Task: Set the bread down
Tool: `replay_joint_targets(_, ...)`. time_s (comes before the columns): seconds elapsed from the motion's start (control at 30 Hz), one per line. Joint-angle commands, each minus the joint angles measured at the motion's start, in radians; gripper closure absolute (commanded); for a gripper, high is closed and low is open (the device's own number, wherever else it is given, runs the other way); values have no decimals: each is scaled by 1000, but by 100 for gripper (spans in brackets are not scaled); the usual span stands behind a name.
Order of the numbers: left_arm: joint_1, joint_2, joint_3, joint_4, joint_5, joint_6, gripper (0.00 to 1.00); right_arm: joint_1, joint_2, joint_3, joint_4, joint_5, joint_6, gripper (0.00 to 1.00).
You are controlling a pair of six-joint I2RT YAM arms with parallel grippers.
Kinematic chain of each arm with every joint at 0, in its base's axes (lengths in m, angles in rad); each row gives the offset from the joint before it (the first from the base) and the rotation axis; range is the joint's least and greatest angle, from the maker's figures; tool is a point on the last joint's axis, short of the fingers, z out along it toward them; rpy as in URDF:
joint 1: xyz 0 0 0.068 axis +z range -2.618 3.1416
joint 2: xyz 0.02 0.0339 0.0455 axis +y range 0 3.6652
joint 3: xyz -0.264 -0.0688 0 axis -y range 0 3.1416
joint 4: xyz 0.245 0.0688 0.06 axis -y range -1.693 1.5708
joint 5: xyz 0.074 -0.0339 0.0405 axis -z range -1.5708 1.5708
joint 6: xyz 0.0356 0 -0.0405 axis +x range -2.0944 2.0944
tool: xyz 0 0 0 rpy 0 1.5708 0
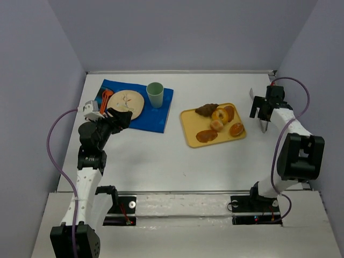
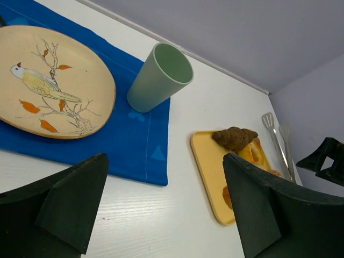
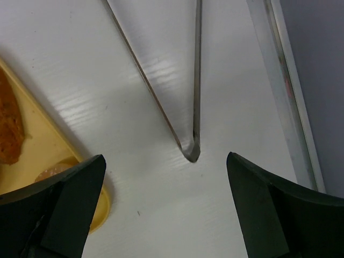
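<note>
The task is only beginning, as I am judging it. The bread (image 1: 216, 125) is still lying on the yellow tray (image 1: 189, 119), a little right of the centre in the top view, among the other pastries and touching some of them. Nothing is carrying it.

My right gripper (image 3: 165, 161) is standing wide open and empty. It is hovering over the metal tongs (image 3: 191, 150), which are lying on the table (image 1: 161, 156) at the right of the frame, just beside the tray. The tongs are not yet taken.

My left gripper (image 2: 165, 161) is also spread open, holding nothing, and is hanging over the near edge of the blue cloth (image 2: 134, 145) at the upper left.

The bird plate (image 2: 91, 75) on that cloth is carrying no food. I am supposing it is the place for the bread, so taking a tool, picking up and placing are all remaining.

Counting:
- one tray
- one plate
- one green cup (image 2: 156, 75)
- one cloth
- one pair of tongs
- one croissant (image 2: 235, 137)
- about six pastries in all, though they are overlapping and I cannot be sure
- orange utensils (image 1: 106, 98) left of the plate, too small for counting
</note>
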Motion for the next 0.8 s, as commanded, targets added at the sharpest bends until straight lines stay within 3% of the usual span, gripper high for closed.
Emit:
replay_joint_targets(0.0,-5,-14,43,14,-35,18,1,-49,107,124,15,-81,-122,0)
replay_joint_targets(0.13,-5,-36,46,-15,-74,23,1,-74,265,210,16,-58,-132,0)
replay_joint_targets(0.4,-5,-65,39,-26,-140,20,1,-100,435,311,19,-228,-201,0)
replay_joint_targets(0.77,-3,-66,50,-63,-207,18,1,-100,575,405,25,-165,-179,3)
